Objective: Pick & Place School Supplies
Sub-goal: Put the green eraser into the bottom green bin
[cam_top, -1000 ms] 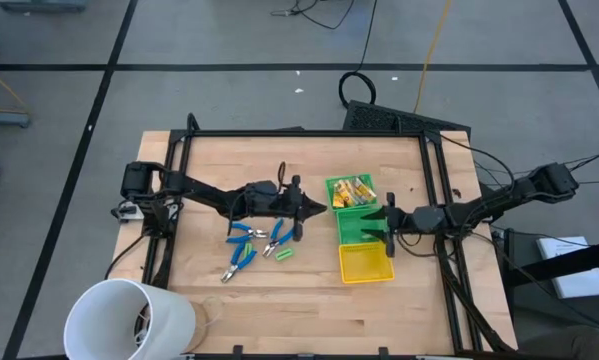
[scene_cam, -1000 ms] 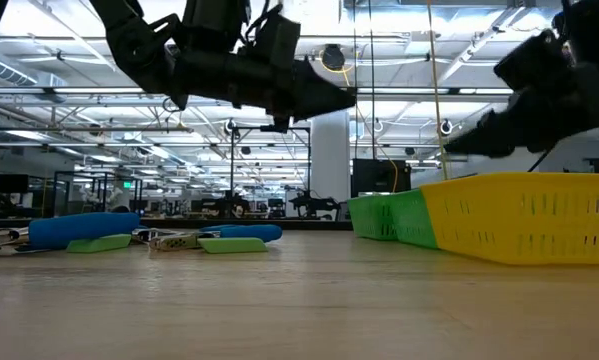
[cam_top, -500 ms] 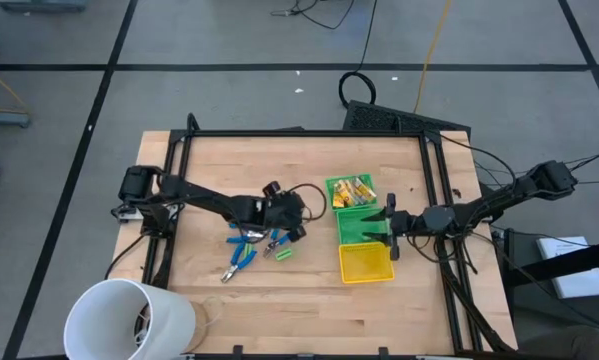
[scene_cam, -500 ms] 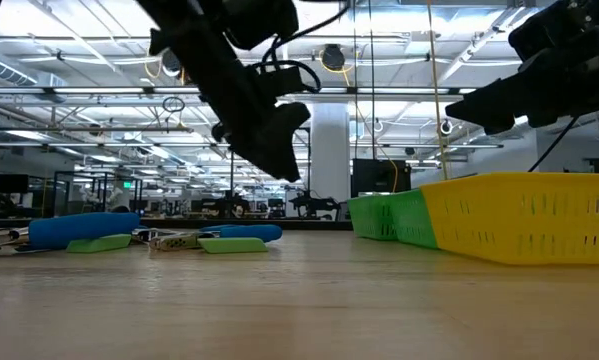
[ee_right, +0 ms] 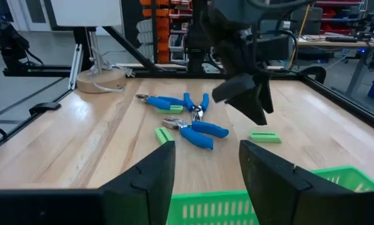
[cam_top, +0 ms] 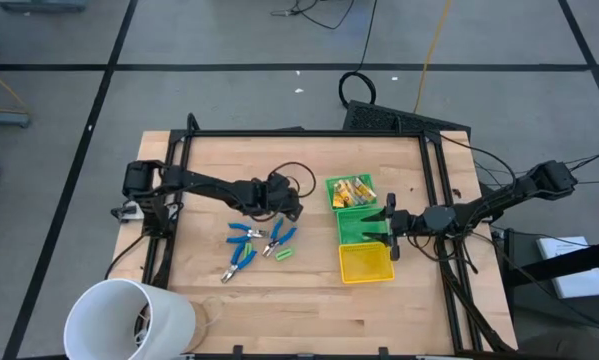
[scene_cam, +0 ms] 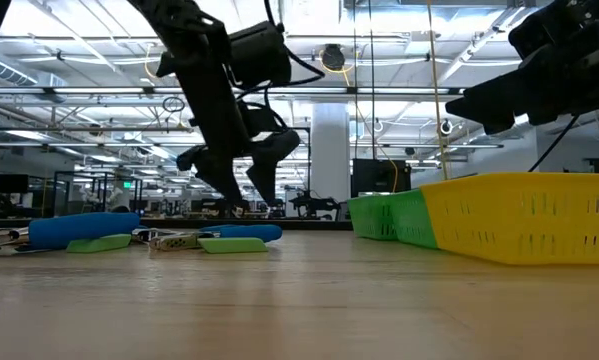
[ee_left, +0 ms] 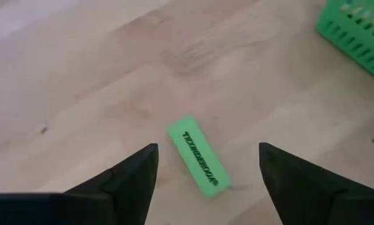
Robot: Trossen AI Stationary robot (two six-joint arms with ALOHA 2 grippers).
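Left gripper [ee_left: 205,181] hovers at centre frame, fingers wide and empty, over a green piece [ee_left: 198,156] on the worktop [cam_top: 279,300]. Right gripper [cam_top: 387,222], fingers parted and empty, hangs over the green bin [cam_top: 359,228].

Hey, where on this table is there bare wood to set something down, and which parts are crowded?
Free: the table along its near edge below the yellow bin, and the far strip above the left gripper. Crowded: the middle, around the blue pliers, the green piece, the green bins and the right gripper.
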